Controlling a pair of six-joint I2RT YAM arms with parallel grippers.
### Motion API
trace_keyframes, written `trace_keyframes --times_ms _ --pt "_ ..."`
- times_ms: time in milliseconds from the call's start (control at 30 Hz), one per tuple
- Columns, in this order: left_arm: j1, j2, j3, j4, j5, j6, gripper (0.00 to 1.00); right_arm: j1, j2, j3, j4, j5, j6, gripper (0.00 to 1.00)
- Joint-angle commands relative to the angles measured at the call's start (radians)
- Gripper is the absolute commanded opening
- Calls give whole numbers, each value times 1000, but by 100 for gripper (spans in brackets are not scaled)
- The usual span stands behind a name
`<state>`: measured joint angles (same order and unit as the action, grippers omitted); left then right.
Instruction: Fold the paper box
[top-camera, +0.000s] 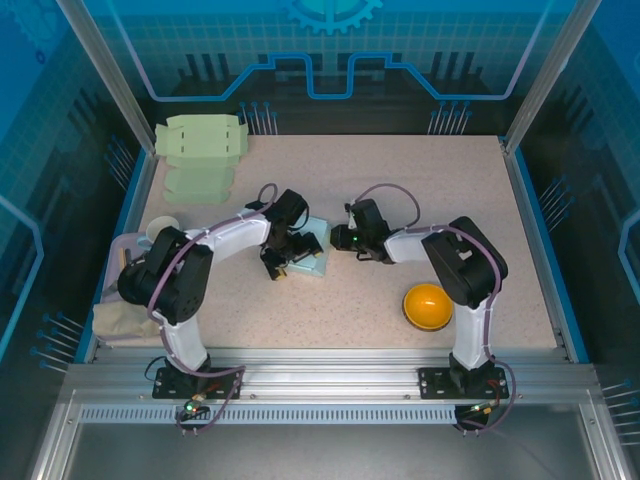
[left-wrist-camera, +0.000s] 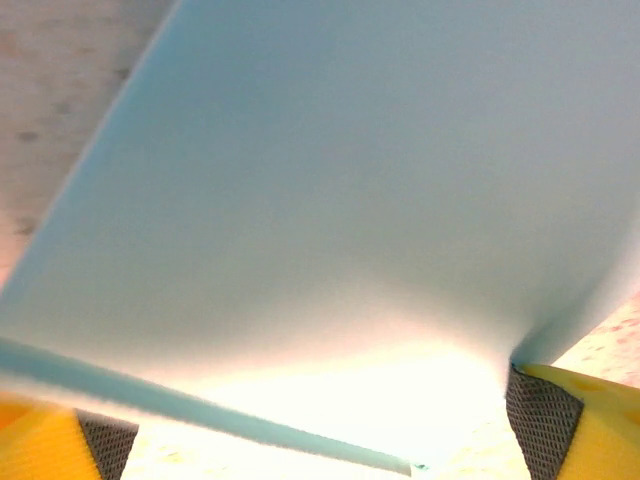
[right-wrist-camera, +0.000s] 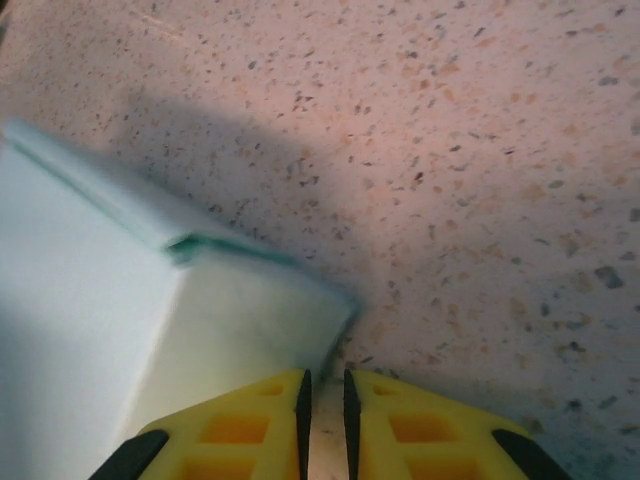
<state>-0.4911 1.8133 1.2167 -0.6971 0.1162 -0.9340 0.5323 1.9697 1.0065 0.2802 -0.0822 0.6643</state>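
Blanks lie stacked far left. Left claw is spread wide over the box mid-counter; its wrist view shows fingers flanking a blurred blue sheet. Right claw, pressed nearly together, sits at the box's corner. Bowl stands rightmost.

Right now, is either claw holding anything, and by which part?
Right claw is shut on nothing, beside the box corner. Left claw stands wide astride the box; whether it grips cannot be told.
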Motion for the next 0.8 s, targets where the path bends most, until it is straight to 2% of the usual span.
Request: trace_keyframes --times_ms 0,167,200,400,600,767 --pt "-7 -77 34 -144 -116 104 98 -33 -12 31 -100 -34 -4 19" --pt "35 -104 95 -188 -94 200 98 -52 -24 84 -238 -82 -5 18" --pt "50 -114 100 -182 -93 218 97 -54 -29 94 -265 -92 -4 15" --pt "201 -122 75 25 23 400 95 -55 -24 159 -378 -178 62 12" --pt "223 40 150 126 7 508 93 -55 18 225 -406 -216 83 10" --pt "230 131 179 175 24 528 93 -60 57 278 -462 -234 66 9"
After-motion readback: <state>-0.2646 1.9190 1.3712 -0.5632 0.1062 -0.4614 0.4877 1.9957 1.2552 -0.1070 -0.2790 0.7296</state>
